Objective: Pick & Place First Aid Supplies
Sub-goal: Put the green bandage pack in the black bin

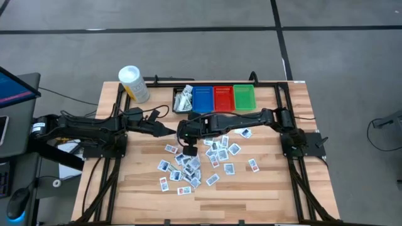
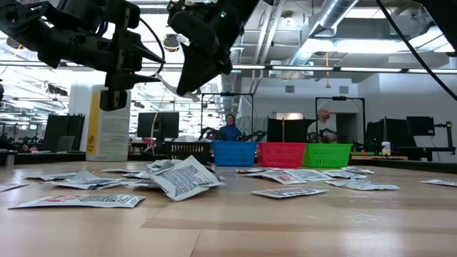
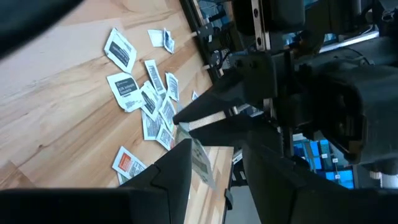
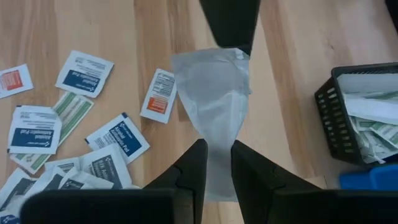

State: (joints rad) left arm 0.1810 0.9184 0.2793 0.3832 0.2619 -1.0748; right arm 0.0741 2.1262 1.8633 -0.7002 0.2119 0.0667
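high view: packets (image 1: 196, 164) scattered mid-desk, more in the black bin (image 1: 183, 99) beside the blue bin (image 1: 203, 98), red bin (image 1: 223, 98) and green bin (image 1: 244, 96). left tool (image 1: 168, 129) and right tool (image 1: 186, 134) meet above the desk (image 1: 270, 182), near the bins.
low view: both tools well off the surface.
right wrist view: right tool (image 4: 216, 163) narrow, pinching a pale packet (image 4: 212, 93) — left tool's fingers touch its far end.
left wrist view: left tool (image 3: 214, 165) spread around that packet's edge, not clamped.

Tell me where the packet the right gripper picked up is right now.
The pale packet hangs pinched in the right gripper above bare table, between the scattered packets and the black bin; the left gripper is at its far edge.
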